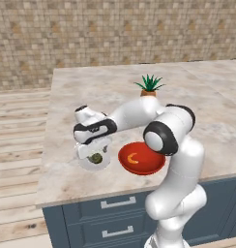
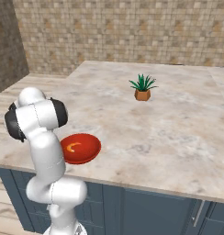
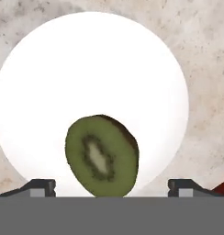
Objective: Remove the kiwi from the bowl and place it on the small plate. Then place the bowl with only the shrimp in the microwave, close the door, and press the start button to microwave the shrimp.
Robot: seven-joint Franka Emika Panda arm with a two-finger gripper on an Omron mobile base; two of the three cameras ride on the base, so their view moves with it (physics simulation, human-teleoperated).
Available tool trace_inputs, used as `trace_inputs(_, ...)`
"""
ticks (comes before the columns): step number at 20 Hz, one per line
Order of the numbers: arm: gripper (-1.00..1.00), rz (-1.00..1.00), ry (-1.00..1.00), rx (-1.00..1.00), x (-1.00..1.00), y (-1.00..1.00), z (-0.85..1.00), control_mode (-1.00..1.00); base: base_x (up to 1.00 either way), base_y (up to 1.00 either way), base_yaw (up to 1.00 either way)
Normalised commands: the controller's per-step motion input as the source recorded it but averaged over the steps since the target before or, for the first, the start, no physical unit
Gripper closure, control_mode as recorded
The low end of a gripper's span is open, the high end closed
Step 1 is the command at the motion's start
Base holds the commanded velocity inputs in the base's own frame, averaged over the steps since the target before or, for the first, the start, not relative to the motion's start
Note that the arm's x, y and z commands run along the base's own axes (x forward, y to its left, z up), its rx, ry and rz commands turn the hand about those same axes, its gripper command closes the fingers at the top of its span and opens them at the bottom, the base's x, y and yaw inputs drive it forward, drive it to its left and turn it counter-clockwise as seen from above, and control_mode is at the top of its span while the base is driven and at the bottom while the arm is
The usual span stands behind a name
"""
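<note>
The kiwi [image 3: 102,155] is set on the small plate [image 3: 91,59], between the spread fingertips [image 3: 39,187] of the gripper [image 1: 95,151], which is held just above it. The plate is placed on the counter [image 1: 81,92] near its front edge, with the bowl [image 1: 141,158] just beside it to the right. The shrimp [image 1: 132,158] is contained in the bowl. A potted plant [image 1: 149,86] is stood behind the bowl, well apart from it. Drawers [image 1: 117,202] are fitted below the counter front.
</note>
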Motion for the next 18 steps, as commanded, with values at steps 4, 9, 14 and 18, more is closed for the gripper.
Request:
trace_inputs(4,-1.00,0.00,-0.14,0.00,-0.24,-0.01,0.83,-1.00,0.00,0.00,0.00)
trace_inputs(9,-1.00,0.00,-0.21,0.04,-0.55,-0.30,0.74,-1.00,0.00,0.00,0.00)
trace_inputs(14,-1.00,0.00,-0.11,0.10,-0.27,-0.74,0.55,-1.00,0.00,0.00,0.00)
trace_inputs(18,-1.00,0.00,-0.04,0.14,0.00,-0.77,0.31,-1.00,0.00,0.00,0.00)
